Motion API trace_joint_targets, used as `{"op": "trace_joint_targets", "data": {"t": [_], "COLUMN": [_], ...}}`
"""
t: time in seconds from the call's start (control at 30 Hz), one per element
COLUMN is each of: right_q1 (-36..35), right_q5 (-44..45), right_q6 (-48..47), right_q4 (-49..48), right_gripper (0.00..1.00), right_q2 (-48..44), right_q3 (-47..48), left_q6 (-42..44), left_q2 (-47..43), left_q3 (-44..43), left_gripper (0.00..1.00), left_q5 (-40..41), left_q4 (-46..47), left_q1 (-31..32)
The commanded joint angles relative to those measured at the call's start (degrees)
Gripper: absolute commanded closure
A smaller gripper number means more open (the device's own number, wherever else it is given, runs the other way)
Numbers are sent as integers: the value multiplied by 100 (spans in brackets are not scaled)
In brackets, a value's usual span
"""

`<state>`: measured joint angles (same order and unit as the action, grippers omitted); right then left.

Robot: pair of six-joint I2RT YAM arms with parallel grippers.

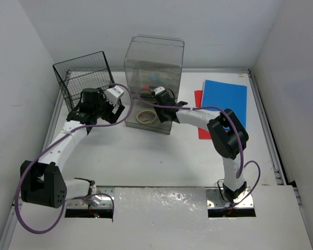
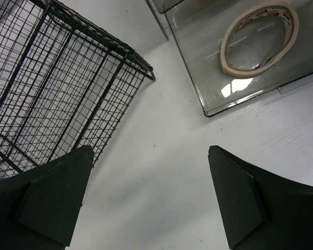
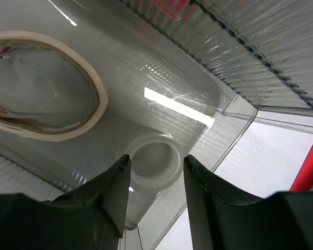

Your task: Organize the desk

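Observation:
The desk [image 1: 146, 156] is a white tabletop with grey rails. My left gripper [image 1: 101, 112] [image 2: 150, 151] hangs open over bare desk between the black wire rack [image 1: 81, 73] [image 2: 57, 78] and the clear drawer box [image 1: 154, 57]. The box's bottom drawer [image 2: 208, 78] [image 3: 198, 135] is pulled out, and a beige tape roll [image 1: 145, 117] [image 2: 244, 74] [image 3: 100, 96] lies flat in it. My right gripper [image 1: 166, 114] [image 3: 156, 157] hovers over the drawer's front right corner. Its jaws stand apart with a roll of clear tape between them in the drawer.
A blue folder [image 1: 224, 101] lies at the back right on a red sheet [image 1: 199, 99] [image 3: 308, 172]. The wire rack stands at the back left corner, close to the drawer box. White walls close in the desk on three sides.

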<state>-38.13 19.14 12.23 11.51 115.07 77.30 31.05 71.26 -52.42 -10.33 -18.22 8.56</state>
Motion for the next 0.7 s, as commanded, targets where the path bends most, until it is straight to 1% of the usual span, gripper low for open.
{"op": "trace_joint_targets", "data": {"t": [0.0,0.07,0.13,0.17,0.2,0.23,0.27,0.3,0.33,0.37,0.4,0.43,0.47,0.57,0.67], "right_q1": [-19,-45,-133,-333,-483,-650,-1035,-1221,-1362,-1547,-1566,-1566,-1566,-1566,-1566], "right_q5": [55,12,-50,-7,55,177,196,161,-66,-251,-548,-951,-1747,-2517,-2634], "right_q6": [-115,-212,-536,-729,-1218,-1597,-1958,-2596,-2794,-2874,-2797,-2735,-2717,-2840,-2980], "right_q4": [88,115,63,-112,-235,-602,-789,-930,-1079,-1089,-1054,-915,-870,-747,-755], "right_gripper": [54,54,54,54,54,57,59,63,71,93,100,100,100,100,100], "right_q2": [-124,-230,-528,-660,-791,-1062,-1170,-1258,-1372,-1408,-1417,-1425,-1426,-1329,-1180], "right_q3": [268,295,260,225,59,-73,-214,-528,-679,-811,-995,-1067,-1137,-1340,-1471], "left_q6": [24,15,15,15,15,15,15,15,7,-2,-20,-37,-37,-107,-213], "left_q2": [-34,-34,-25,-16,-25,-16,-16,-16,-25,-25,-34,-34,-51,-60,-77], "left_q3": [-31,-31,-22,-22,-31,-22,-31,-31,-31,-57,-66,-75,-66,-58,-40], "left_gripper": [9,9,9,9,9,9,9,9,9,9,9,9,9,9,9], "left_q5": [-31,-39,-57,-57,-66,-66,-57,-57,-31,-5,13,48,66,118,355], "left_q4": [143,143,152,152,161,152,152,152,152,143,126,125,143,196,283], "left_q1": [-73,-73,-73,-73,-73,-73,-73,-73,-73,-73,-73,-73,-73,-73,-82]}}
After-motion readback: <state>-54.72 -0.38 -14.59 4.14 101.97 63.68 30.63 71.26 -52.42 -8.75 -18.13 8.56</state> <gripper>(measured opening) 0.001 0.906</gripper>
